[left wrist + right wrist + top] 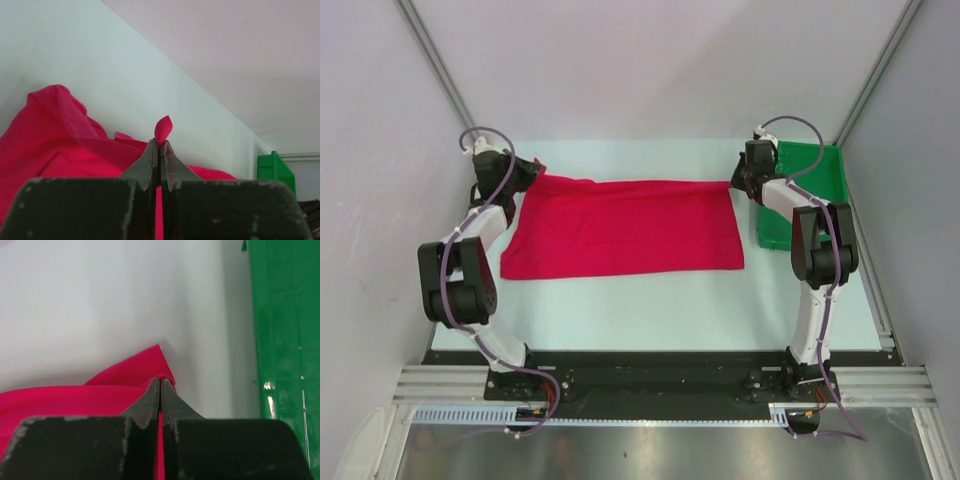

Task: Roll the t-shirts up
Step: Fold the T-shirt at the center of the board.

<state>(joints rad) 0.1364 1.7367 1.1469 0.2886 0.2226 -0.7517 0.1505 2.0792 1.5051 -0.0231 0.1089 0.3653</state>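
Right gripper [160, 382] pinches red t-shirt [100, 395] corner — green tray [282, 340] beside.

A pale, smooth desk [620, 310] carries two things. A crimson t-shirt [620, 228] lies spread out as a wide, roughly rectangular sheet across the middle and far part of the desk, with light creases and its near edge running fairly straight. A green plastic tray [825, 170] sits at the far right corner, just beside the t-shirt's right edge. The near strip of the desk is bare.
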